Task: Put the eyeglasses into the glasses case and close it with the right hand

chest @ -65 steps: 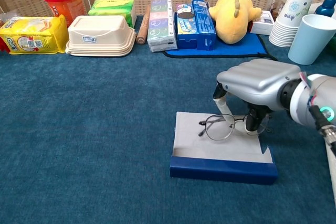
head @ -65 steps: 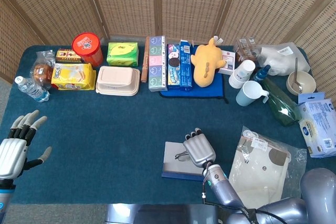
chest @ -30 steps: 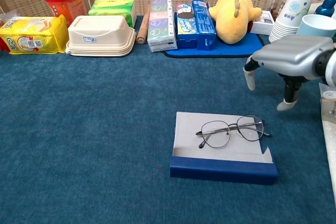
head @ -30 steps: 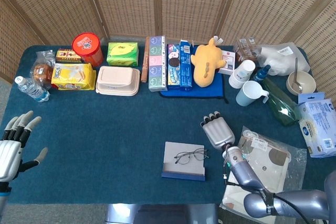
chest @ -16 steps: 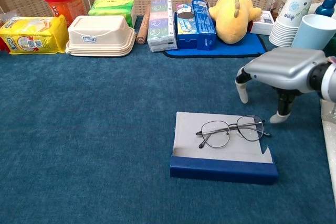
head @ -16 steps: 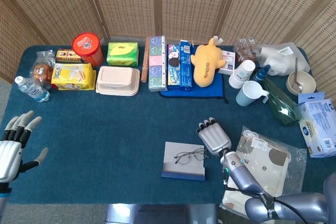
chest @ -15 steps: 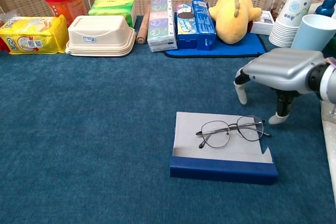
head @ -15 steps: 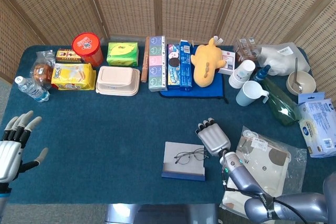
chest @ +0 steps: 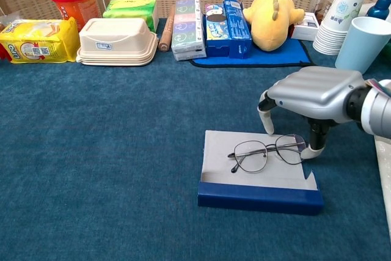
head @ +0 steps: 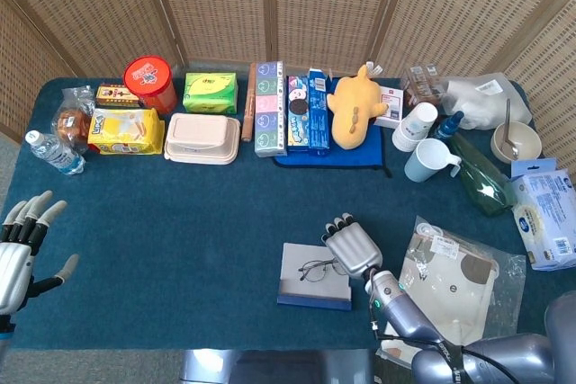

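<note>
- One pair of eyeglasses lies folded on the grey inner face of one glasses case, a flat, opened-out case with a dark blue front edge.
- The right hand hovers palm down over the far right corner of the glasses case. Its fingers are curled downward and apart, with nothing held. One fingertip looks very near the right rim of the eyeglasses; whether it touches cannot be told.
- The left hand is well to the left of the glasses case, fingers spread, holding nothing.
- The eyeglasses look light, thin-wired and fragile, with smooth lenses that would likely slip. A light pinch at the bridge or a temple arm seems safer than pressing a lens.
- The glasses case looks stiff and flat; its flap probably folds over from one edge.
- Beyond the glasses case, against the screen: one yellow plush toy, one stack of paper cups, one blue mug.
</note>
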Available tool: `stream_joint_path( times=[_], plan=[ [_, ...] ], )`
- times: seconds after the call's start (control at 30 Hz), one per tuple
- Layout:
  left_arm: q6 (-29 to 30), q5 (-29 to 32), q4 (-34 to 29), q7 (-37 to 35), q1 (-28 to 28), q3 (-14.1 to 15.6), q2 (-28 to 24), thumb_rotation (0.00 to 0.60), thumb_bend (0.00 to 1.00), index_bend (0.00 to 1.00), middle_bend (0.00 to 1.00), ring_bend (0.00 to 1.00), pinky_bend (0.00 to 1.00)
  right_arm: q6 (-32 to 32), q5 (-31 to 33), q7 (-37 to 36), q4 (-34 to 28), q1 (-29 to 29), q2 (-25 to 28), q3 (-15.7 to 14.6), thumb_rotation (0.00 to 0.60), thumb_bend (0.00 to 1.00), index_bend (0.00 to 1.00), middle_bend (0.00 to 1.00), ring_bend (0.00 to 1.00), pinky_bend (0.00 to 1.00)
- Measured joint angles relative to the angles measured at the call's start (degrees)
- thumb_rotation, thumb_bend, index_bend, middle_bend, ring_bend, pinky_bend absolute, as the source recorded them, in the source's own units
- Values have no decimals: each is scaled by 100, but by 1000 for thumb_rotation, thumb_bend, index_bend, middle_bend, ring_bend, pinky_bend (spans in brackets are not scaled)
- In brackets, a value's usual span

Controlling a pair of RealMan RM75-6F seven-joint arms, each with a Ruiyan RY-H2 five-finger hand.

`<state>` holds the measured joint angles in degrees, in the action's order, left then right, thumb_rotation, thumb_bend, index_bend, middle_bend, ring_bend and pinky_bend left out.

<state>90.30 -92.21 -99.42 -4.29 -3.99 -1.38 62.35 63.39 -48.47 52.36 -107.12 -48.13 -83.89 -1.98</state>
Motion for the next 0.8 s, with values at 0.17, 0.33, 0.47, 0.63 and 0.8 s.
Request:
stream_joint_path(
  times=[0.17,0.33,0.47,0.63,0.8],
  plan=[
    [22,-9,33,-43,14,5,6,600,285,87,25,0,0,49,25,80,-106,-14,-8,7,600,0,411,260,190,190],
    [55,-24,67,-84,32,10,7,600,285,86,25,0,0,131,6,162,-55,-48,64,76,600,0,413,260,187,190],
    [66,-22,69,-93,41,8,3,600,284,85,25,0,0,128,10,140,-16,-61,199,116,600,0,413,260,186,188],
    [45,-34,55,-75,28,9,16,600,285,84,24,0,0,32,2,21,98,-53,277,120,600,0,412,260,185,188],
    [53,-45,35,-49,29,8,19,600,284,82,24,0,0,-147,-22,-201,338,-38,259,118,600,0,414,260,185,187]
  ],
)
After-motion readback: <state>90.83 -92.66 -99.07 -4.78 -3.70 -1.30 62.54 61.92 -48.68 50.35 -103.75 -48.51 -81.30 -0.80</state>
